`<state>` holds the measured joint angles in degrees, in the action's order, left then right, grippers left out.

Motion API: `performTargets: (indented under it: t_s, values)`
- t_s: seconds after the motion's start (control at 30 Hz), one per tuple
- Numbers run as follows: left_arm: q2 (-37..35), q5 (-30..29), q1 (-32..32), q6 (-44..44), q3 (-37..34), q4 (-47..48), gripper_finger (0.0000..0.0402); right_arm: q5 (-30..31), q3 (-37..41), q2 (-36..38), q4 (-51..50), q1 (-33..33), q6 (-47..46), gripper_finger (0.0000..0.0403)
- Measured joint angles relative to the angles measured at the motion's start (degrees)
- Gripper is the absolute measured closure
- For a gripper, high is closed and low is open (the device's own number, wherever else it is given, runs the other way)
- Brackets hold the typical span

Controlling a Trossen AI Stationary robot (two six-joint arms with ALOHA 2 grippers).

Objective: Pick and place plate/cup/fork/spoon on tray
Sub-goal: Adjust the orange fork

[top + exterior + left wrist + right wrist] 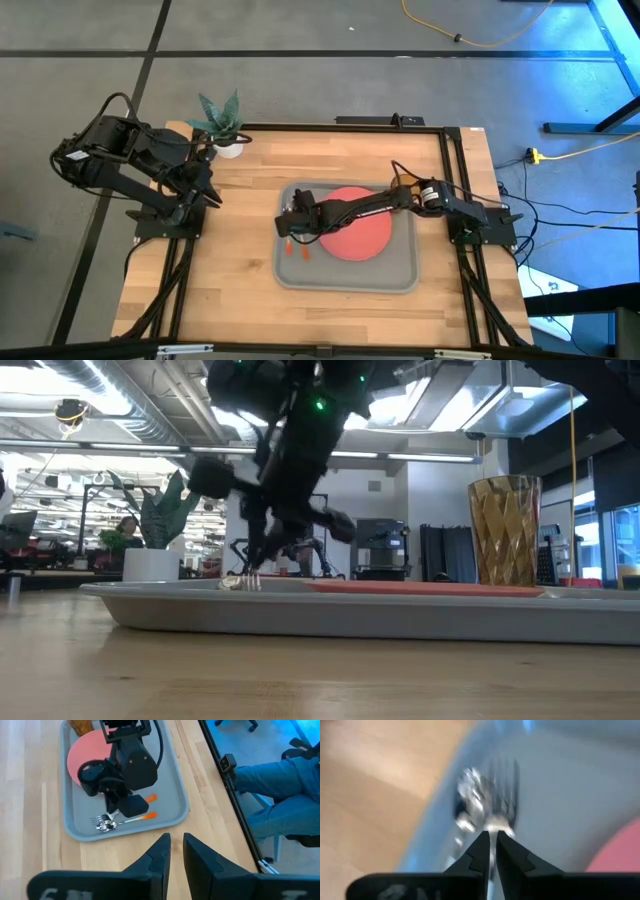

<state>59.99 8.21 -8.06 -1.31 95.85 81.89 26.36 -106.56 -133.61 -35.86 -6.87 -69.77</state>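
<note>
The fork (pixel 106 816) lies on the grey tray (pixel 170 780), tines beside the spoon (pixel 107 825) bowl near the tray's corner, both orange handles pointing the same way. The right hand (pixel 490 837) is low over the fork, its fingers nearly shut above it, not holding it, the fork resting on the tray floor. The coral plate (pixel 358 236) sits flat in the tray's middle, partly under the right arm, and the amber cup (pixel 505 530) stands upright on the tray. The left hand (pixel 173 847) hovers off the tray over the tabletop (pixel 220 280), fingers slightly parted and grasping nothing, near a potted plant (pixel 224 125).
</note>
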Motion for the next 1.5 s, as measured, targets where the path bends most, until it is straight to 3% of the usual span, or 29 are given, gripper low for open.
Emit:
performTargets:
  t_s: [0.13,0.23,0.4,0.57,0.7,1.03,1.5]
  values:
    - [-0.01,0.0,-0.01,0.36,0.0,0.02,0.0356,4.75,-3.44,0.05,-0.01,0.0,7.22,0.037]
    - [-0.02,0.0,0.0,0.36,0.0,0.02,0.0356,5.07,-5.13,0.18,0.13,0.42,10.6,0.0371]
    - [0.0,0.0,-0.02,0.34,0.0,0.02,0.0356,1.04,-5.3,0.18,-0.08,2.84,14.2,0.0396]
    - [-0.01,0.0,0.0,0.36,0.01,0.02,0.0356,-0.13,-5.3,0.18,0.22,4.74,17.6,0.0397]
    - [0.0,0.0,-0.02,0.34,0.02,0.0,0.0356,-5.08,-5.3,0.06,1.64,5.79,19.5,0.0399]
    - [0.0,-0.02,-0.02,0.32,0.02,0.0,0.0356,-8.27,-5.3,-2.28,3.3,6.51,22.04,0.0401]
    - [0.0,-0.04,-0.02,0.34,0.02,-0.02,0.0356,-8.0,-5.29,-3.08,5.34,7.59,23.62,0.0402]
